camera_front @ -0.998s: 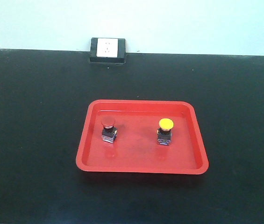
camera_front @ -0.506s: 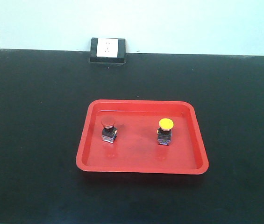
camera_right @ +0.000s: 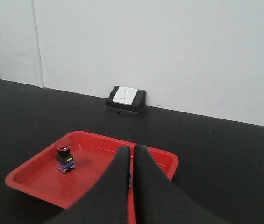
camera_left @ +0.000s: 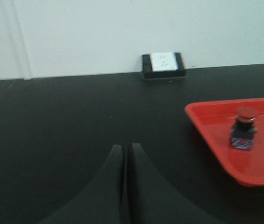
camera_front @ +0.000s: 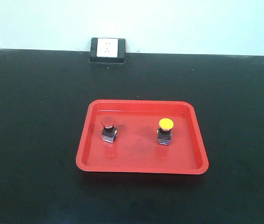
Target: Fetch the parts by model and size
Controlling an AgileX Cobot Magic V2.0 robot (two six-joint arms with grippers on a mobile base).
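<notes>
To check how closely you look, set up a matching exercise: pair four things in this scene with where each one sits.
Things:
1. red-capped switch
2. yellow-capped switch
3. red tray
4. wall socket

Places:
A. at the table's far edge, against the wall
B. image-right half of the tray
C. middle of the black table
D. image-left half of the tray

Pairs: 1-D, 2-B, 3-C, 4-A
</notes>
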